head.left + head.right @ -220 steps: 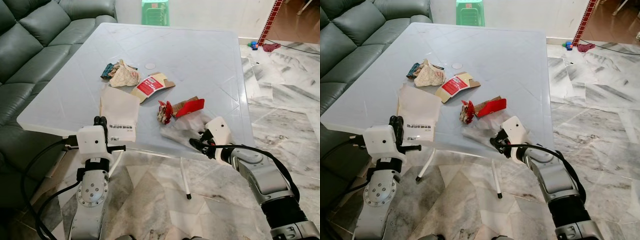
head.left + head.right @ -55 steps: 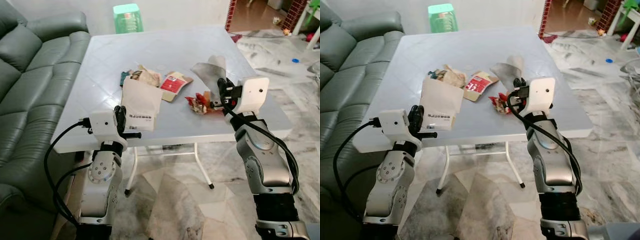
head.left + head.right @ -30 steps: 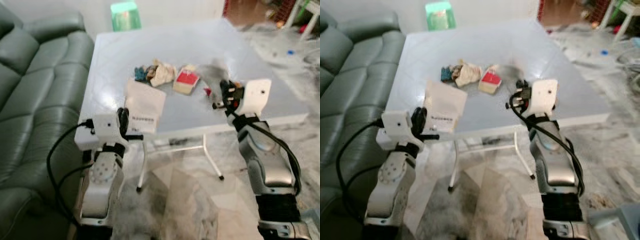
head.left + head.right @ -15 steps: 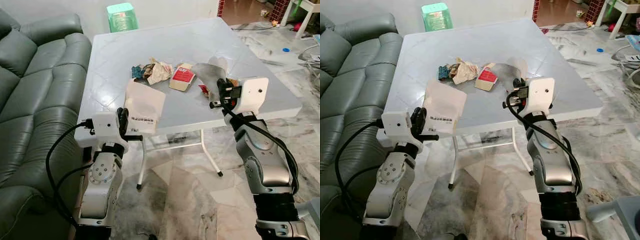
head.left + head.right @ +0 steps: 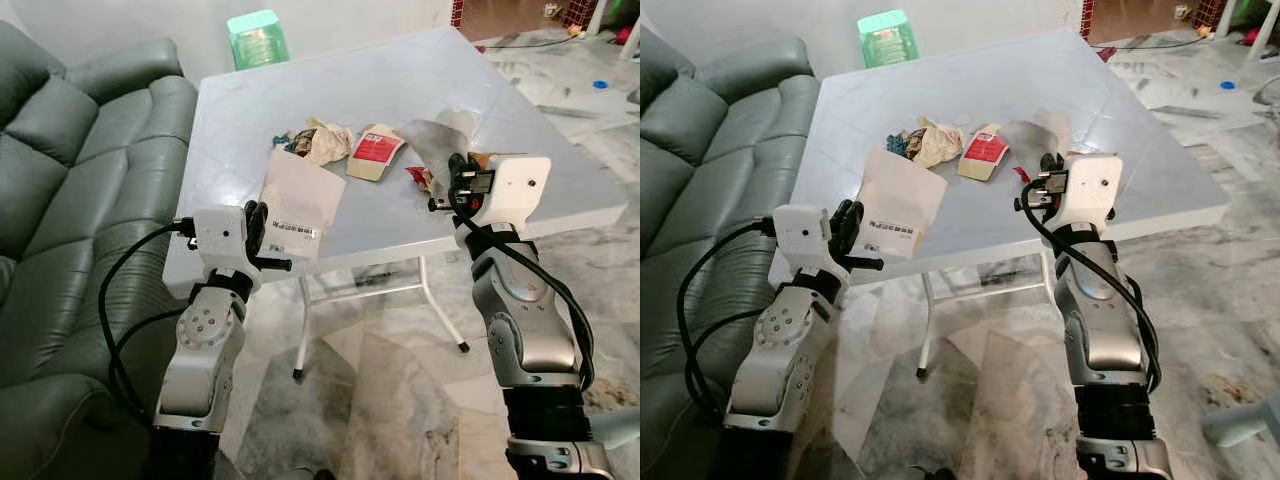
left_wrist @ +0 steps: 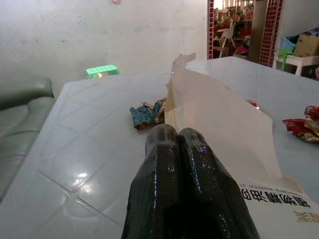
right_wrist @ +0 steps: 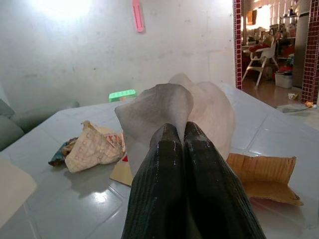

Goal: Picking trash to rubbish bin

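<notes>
left gripper (image 6: 174, 134) clamped on envelope (image 5: 298, 205) | right gripper (image 7: 174, 130) pinching film (image 7: 172, 112); both raised off table (image 5: 330, 90) | wrappers (image 5: 318, 142), carton (image 5: 376, 152) lie beyond grippers; bin unseen; nothing binned yet

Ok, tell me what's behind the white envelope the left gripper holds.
Behind the envelope, on the table, lie a crumpled wrapper and a teal scrap. Whatever lies under the envelope is covered.

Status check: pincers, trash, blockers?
Left pincer shut on white paper envelope. Right pincer shut on grey plastic wrapper. Crumpled wrappers and red-labelled card left on table. Bin unseen.
</notes>
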Controlling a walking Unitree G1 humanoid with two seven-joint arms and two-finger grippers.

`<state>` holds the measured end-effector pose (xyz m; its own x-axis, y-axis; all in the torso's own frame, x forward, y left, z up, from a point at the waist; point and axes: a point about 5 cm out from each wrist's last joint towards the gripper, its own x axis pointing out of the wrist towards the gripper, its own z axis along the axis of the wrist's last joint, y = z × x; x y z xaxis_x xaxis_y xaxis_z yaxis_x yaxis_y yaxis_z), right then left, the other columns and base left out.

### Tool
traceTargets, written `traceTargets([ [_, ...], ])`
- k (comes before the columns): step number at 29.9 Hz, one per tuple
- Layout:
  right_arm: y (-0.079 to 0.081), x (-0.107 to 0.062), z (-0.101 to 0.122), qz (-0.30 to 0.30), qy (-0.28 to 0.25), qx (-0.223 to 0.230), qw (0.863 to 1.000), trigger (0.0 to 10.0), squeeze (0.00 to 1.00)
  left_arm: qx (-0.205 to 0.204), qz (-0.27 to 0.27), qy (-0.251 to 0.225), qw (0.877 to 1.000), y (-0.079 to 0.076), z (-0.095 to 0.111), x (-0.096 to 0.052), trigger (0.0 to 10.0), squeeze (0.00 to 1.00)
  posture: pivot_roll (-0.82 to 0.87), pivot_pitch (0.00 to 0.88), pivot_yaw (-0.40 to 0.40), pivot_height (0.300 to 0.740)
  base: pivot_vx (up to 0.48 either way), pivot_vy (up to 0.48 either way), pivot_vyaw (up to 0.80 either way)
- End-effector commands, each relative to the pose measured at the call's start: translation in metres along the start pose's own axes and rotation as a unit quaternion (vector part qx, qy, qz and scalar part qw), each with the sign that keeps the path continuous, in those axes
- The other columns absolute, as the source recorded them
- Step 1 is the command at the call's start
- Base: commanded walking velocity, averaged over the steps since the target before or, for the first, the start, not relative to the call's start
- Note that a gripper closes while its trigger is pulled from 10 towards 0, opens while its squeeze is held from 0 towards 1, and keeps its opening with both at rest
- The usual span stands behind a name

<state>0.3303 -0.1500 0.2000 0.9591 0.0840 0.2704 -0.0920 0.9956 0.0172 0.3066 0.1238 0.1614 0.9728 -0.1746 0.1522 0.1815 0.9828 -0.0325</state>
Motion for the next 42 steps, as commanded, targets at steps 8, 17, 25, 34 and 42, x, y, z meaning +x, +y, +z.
traceTargets([
  [8,0.004,0.005,0.002,-0.003,-0.01,-0.002,1.0,10.0,0.0,0.006,-0.005,0.006,1.0,0.003,0.0,0.005,1.8,0.0,0.01,0.042,0.176,0.74,0.0,0.0,0.0],
  [17,0.017,0.016,0.006,0.035,-0.013,-0.01,0.999,10.0,0.0,-0.016,0.015,-0.003,1.0,-0.004,-0.003,0.008,1.0,0.0,-0.01,0.05,0.105,0.74,0.0,-0.346,0.0],
  [25,0.026,0.021,0.009,0.055,-0.016,-0.01,0.998,10.0,0.0,-0.024,0.025,-0.009,0.999,-0.004,-0.003,0.009,0.6,0.0,-0.01,0.051,0.079,0.74,0.0,-0.424,0.0],
  [34,0.026,0.022,0.009,0.059,-0.013,-0.013,0.998,10.0,0.0,-0.029,0.03,-0.01,0.999,-0.007,-0.004,0.01,0.9,0.0,-0.02,0.053,0.071,0.74,0.0,-0.333,0.0],
  [42,0.024,0.024,0.009,0.062,-0.01,-0.016,0.998,10.0,0.0,-0.058,0.046,-0.011,0.997,-0.002,-0.005,0.01,2.2,0.0,-0.02,0.054,0.055,0.74,0.0,0.0,0.0],
])
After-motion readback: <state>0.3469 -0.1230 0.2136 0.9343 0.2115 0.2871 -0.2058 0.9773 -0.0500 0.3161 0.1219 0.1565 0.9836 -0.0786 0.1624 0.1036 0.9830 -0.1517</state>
